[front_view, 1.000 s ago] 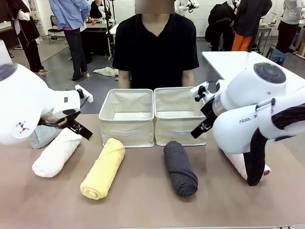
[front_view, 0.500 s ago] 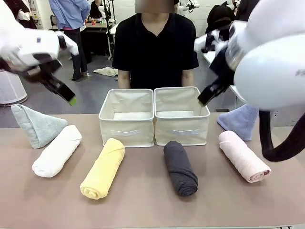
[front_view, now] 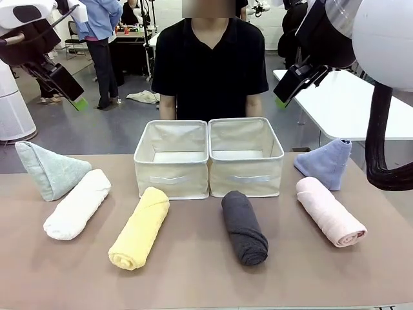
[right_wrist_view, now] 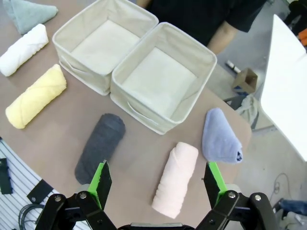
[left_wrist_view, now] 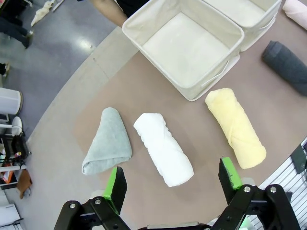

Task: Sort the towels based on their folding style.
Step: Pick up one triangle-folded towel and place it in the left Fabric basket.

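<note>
Corner crops pink towel [left_wrist_view: 298, 7], left wrist view.

L bin [front_view: 171, 179] & R bin [front_view: 245, 179] touch side by side, mid-frame. In front, row L to R: roll 1 [front_view: 77, 205], roll 2 [front_view: 139, 228], roll 3 [front_view: 244, 227], roll 4 [front_view: 330, 211]. L cone [front_view: 50, 169] just behind roll 1, far left; R cone [front_view: 324, 164] just behind roll 4, far right.
</note>
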Robot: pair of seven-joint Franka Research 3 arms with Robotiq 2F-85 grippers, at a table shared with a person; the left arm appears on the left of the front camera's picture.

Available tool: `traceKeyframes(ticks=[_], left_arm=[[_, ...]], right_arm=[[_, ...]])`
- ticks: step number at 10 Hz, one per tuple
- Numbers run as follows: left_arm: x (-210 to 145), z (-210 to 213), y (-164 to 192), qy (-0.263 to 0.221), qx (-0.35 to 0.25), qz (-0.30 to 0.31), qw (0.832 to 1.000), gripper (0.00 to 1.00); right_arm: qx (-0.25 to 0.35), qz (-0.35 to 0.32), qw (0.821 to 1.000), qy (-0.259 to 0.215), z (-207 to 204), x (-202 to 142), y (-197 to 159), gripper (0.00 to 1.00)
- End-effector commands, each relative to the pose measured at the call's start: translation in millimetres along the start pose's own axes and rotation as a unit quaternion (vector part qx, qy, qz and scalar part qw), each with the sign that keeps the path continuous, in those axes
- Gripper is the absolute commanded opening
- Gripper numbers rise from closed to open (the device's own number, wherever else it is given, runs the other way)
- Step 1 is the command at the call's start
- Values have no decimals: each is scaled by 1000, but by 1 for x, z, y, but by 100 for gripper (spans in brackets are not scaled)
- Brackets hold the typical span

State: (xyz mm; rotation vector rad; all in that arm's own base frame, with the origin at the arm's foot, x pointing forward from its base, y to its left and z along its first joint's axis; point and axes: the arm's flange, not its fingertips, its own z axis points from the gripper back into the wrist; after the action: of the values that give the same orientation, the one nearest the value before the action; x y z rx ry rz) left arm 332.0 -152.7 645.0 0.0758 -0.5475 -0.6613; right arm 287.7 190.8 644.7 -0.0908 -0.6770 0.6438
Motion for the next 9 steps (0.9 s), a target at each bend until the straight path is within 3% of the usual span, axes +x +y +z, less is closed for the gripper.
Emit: traceKeyframes(ticks=[1,5,6,7,9], left_arm=[[0,-9,2,-1,-4,-3,1000,100],[1,-8,0,8,-3,0,1000,100],[-14,-4,25,2,-112,-53,992,100],[-29,1,44,-20,-156,-74,985,100],[-58,21,86,-95,-226,-80,966,100]], right_arm=[[5,2,1000,2,-11,-1,-3,100],[3,-1,1000,7,-7,0,-1,100],[110,46,993,12,5,-19,-36,100],[160,31,987,-5,11,-37,-66,100],[265,30,959,-89,36,-72,-107,100]])
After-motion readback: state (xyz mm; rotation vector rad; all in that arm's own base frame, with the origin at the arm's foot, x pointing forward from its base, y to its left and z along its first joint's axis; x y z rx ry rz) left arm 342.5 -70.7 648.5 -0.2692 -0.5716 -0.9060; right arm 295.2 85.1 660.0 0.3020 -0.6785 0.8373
